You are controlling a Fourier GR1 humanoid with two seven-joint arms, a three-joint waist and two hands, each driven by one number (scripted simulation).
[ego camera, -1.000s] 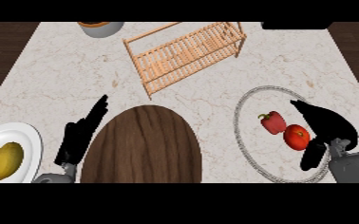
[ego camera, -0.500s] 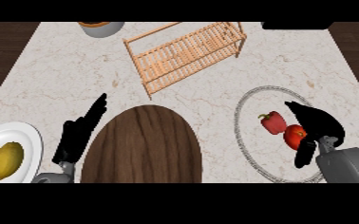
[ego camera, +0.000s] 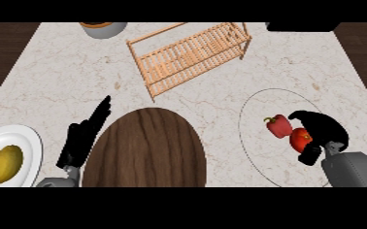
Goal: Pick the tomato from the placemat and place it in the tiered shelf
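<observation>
Red tomato [ego camera: 300, 139] sits on the round placemat [ego camera: 252, 126], the right hand [ego camera: 324, 131] curled round it; left hand [ego camera: 84, 136] rests open on the worktop [ego camera: 72, 77].

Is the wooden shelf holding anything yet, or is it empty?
Empty. The wooden shelf shows only bare slats, and the tomato is on the round placemat, with the right hand curled around it.

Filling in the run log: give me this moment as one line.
phase: grasping | right hand: curled round tomato on placemat | left hand: open, resting | pepper: beside tomato | shelf: no tomato yet
</observation>
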